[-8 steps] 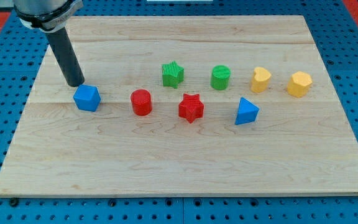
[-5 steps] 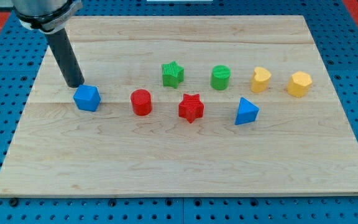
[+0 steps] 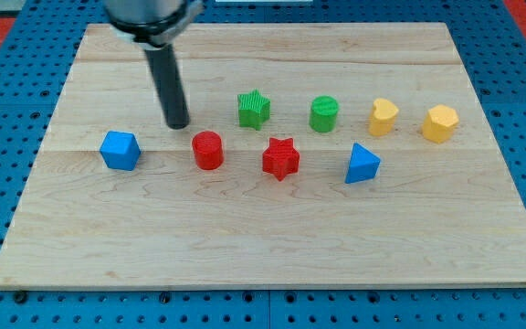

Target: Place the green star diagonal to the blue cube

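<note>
The green star (image 3: 254, 109) sits on the wooden board (image 3: 272, 238) a little above centre. The blue cube (image 3: 120, 150) lies at the view's left, lower than the star. My tip (image 3: 178, 123) rests on the board between them, to the left of the star and just above-left of the red cylinder (image 3: 207, 150). It touches no block.
A red star (image 3: 280, 157) and a blue triangular block (image 3: 362, 164) lie right of the red cylinder. A green cylinder (image 3: 324, 113), a yellow heart-like block (image 3: 383, 117) and a yellow hexagonal block (image 3: 441, 123) run along the star's row to the right.
My tip has moved right, from just above the blue cube to near the red cylinder. The blue cube has shifted slightly left and down.
</note>
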Robot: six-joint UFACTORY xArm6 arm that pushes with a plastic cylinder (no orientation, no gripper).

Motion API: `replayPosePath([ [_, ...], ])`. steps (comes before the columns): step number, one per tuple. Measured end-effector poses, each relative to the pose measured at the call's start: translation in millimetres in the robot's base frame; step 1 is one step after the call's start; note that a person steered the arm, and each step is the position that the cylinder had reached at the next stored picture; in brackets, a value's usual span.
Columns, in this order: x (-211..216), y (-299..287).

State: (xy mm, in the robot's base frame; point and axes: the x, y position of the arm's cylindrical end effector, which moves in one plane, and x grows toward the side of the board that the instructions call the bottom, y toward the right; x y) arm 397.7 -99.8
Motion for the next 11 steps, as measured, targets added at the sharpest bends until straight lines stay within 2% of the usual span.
replayPosePath([
  [2,0.0,46.8],
  [3,0.5,88.3],
  [5,11.4,106.7],
  [6,13.3,146.1],
  [7,3.2,149.7],
  [9,-42.7,85.2],
  [11,-88.6,118.1],
])
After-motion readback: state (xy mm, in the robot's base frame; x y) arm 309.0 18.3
